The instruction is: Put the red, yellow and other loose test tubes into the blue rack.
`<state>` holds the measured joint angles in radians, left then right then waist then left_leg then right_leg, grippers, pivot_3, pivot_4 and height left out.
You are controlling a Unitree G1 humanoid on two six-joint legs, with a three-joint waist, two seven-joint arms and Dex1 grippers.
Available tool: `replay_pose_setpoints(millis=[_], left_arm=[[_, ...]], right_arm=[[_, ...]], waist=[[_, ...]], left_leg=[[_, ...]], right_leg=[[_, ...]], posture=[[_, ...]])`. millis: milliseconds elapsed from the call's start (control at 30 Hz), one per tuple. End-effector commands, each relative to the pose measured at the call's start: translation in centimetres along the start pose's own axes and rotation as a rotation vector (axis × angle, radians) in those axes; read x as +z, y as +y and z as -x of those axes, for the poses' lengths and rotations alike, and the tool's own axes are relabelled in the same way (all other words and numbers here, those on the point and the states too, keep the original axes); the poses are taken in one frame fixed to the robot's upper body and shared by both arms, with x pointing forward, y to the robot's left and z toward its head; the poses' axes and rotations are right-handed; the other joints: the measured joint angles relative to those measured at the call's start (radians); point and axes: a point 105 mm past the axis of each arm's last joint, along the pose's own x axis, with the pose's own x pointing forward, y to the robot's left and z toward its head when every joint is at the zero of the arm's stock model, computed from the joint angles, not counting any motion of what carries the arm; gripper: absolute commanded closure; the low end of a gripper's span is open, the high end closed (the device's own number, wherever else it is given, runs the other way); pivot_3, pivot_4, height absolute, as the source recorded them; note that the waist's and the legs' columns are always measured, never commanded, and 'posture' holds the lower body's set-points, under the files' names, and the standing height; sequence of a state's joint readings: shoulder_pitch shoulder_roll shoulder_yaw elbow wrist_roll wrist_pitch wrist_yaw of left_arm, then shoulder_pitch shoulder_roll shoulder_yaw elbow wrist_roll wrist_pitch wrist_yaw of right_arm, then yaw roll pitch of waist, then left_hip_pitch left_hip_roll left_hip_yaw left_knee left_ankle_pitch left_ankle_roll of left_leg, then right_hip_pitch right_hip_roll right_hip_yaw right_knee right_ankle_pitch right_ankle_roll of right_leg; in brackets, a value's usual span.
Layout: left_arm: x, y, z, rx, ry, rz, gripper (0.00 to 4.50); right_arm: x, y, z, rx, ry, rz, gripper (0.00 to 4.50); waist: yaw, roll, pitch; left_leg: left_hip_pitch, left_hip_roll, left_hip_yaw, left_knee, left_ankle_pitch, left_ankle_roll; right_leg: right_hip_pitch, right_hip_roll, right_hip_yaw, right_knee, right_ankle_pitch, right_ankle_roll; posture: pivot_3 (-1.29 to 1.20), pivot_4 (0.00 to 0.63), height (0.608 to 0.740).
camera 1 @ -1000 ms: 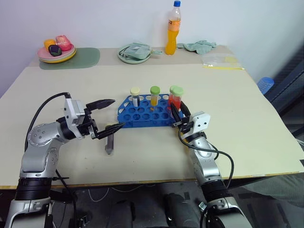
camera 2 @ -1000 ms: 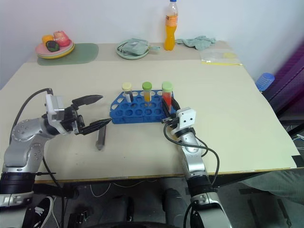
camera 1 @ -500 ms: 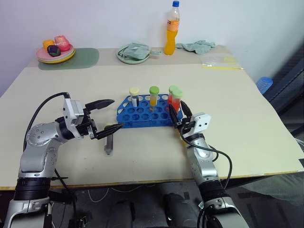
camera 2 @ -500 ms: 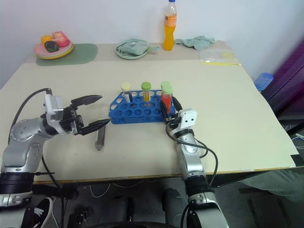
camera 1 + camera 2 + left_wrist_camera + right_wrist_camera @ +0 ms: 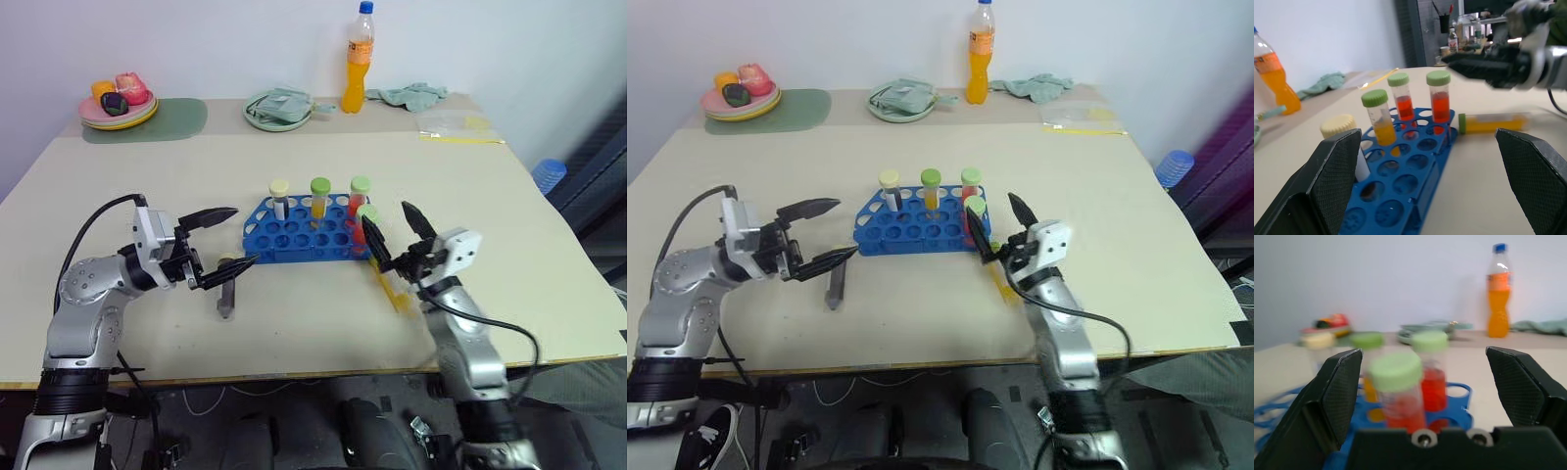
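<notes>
Test tubes mostly racked, two left loose. Blue rack (image 5: 294, 240) near middle of table (image 5: 509, 196), carrying four upright: cream-capped tube (image 5: 278, 195) and green-capped yellow tube (image 5: 319, 196) in far row, green-capped red tube (image 5: 360, 193) at far right end, second red tube (image 5: 365, 224) in a near hole at right end, free of any fingers. Most holes vacant. Still out: loose yellow tube (image 5: 394, 290) lying flat on table just beside rack's right end, toward near edge; grey tube (image 5: 225, 297) lying flat off rack's left end, closer to near edge. Judged roughly two thirds done, with two pick-ups and insertions remaining. Right gripper (image 5: 386, 215) spread wide, empty, raised just right of second red tube and above loose yellow tube. Left gripper (image 5: 245, 233) likewise wide and empty, hovering over grey tube, tips pointed at rack's left end. Elsewhere: plate of fruit (image 5: 137, 119) at far left corner, plate with folded cloth (image 5: 257, 119) along far edge, orange bottle (image 5: 358, 69) beside it.
</notes>
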<state>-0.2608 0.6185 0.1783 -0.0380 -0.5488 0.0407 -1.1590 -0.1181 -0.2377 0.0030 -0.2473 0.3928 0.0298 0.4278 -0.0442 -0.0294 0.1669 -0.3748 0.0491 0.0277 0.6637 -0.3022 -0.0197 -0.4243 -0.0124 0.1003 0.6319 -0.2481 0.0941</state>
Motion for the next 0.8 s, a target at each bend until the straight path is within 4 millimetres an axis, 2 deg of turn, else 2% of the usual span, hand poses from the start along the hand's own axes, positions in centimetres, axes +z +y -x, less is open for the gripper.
replay_pose_setpoints(millis=[33, 100, 233, 300, 367, 433, 467, 533, 600, 667, 800], left_arm=[[0.2, 0.0, -0.2, 0.008, -0.031, -0.03, 0.0], [0.0, 0.1, -0.4, 0.009, -0.036, -0.038, 0.0], [-0.2, 0.1, -0.7, 0.004, -0.047, -0.037, 0.0], [-0.5, 0.1, -0.7, 0.002, -0.048, -0.037, 0.0], [-0.6, 0.1, -0.8, 0.007, -0.054, -0.031, 0.0], [-0.8, 0.1, -0.9, 0.009, -0.057, -0.03, 0.0], [-0.8, 0.0, -1.1, 0.011, -0.064, -0.029, 0.0], [-0.8, -0.2, -1.4, 0.009, -0.074, -0.032, 0.0], [-0.7, -0.5, -1.7, 0.011, -0.084, -0.034, 0.0], [-0.7, -0.7, -1.9, 0.016, -0.088, -0.036, 0.0], [-0.7, -1.0, -1.9, 0.03, -0.092, -0.037, 0.0]], right_arm=[[3.7, 0.9, 1.0, 0.087, 0.009, -0.021, 0.05], [3.8, 0.2, 1.6, 0.071, 0.133, 0.012, 0.05], [5.4, -0.9, 2.6, 0.078, 0.313, 0.056, 0.05], [4.7, -1.8, 3.0, 0.048, 0.505, 0.132, 0.05], [4.1, -1.9, 3.5, 0.06, 0.662, 0.125, 0.05], [4.5, -1.6, 3.1, 0.086, 0.702, 0.094, 0.05], [4.2, -1.7, 2.9, 0.085, 0.757, 0.023, 0.05], [4.1, -1.2, 2.4, 0.125, 0.85, -0.002, 0.05], [2.9, -0.9, 2.9, 0.172, 1.023, -0.002, 0.05], [1.8, -1.2, 3.3, 0.182, 1.164, -0.082, 0.05], [0.5, -3.0, 2.3, 0.038, 1.223, -0.123, 0.05]], waist=[[0.0, 0.0, 0.0], [0.001, 0.0, 0.0], [0.002, -0.001, 0.0], [-0.001, 0.0, 0.0], [-0.001, 0.0, 0.0], [0.0, 0.0, 0.0], [-0.001, -0.001, 0.0], [-0.001, -0.001, 0.0], [0.0, 0.0, 0.0], [0.002, -0.001, 0.0], [0.0, -0.002, -0.001]], left_leg=[[0.0, 0.0, 0.0, 0.0, 0.0, 0.0], [0.0, 0.0, 0.0, 0.0, 0.0, 0.0], [0.0, 0.0, 0.0, 0.001, 0.0, 0.0], [0.0, 0.0, 0.0, 0.001, 0.0, 0.0], [0.0, 0.0, 0.0, 0.001, 0.0, 0.0], [0.0, 0.0, 0.0, 0.001, 0.0, 0.0], [0.0, 0.0, 0.0, 0.0, 0.0, 0.0], [-0.001, 0.0, 0.0, 0.0, 0.0, 0.0], [-0.001, 0.0, 0.0, 0.001, 0.0, 0.0], [-0.001, 0.0, 0.0, 0.0, 0.0, 0.0], [-0.003, 0.0, 0.0, 0.0, 0.0, 0.0]], right_leg=[[0.0, 0.0, 0.0, 0.0, 0.0, 0.0], [0.0, 0.0, 0.0, 0.0, 0.0, 0.0], [0.0, 0.0, 0.0, -0.001, 0.0, 0.0], [0.0, 0.0, 0.0, -0.001, 0.0, 0.0], [0.0, 0.0, 0.001, -0.001, 0.0, -0.001], [0.0, 0.001, 0.001, -0.001, 0.0, -0.001], [0.0, 0.001, 0.001, -0.001, 0.0, -0.001], [0.0, 0.0, 0.001, -0.002, 0.0, -0.001], [0.0, 0.0, 0.001, -0.002, 0.0, -0.001], [0.0, 0.0, 0.0, -0.003, 0.0, -0.001], [-0.002, -0.002, 0.0, -0.003, 0.0, -0.001]], posture=[[0.0, 0.15, 0.74], [0.0, 0.15, 0.74], [0.0, 0.15, 0.74], [0.0, 0.15, 0.74], [0.0, 0.15, 0.74], [0.0, 0.15, 0.74], [0.0, 0.15, 0.74], [0.0, 0.15, 0.74], [0.0, 0.15, 0.74], [0.0, 0.15, 0.74], [0.0, 0.15, 0.74]])
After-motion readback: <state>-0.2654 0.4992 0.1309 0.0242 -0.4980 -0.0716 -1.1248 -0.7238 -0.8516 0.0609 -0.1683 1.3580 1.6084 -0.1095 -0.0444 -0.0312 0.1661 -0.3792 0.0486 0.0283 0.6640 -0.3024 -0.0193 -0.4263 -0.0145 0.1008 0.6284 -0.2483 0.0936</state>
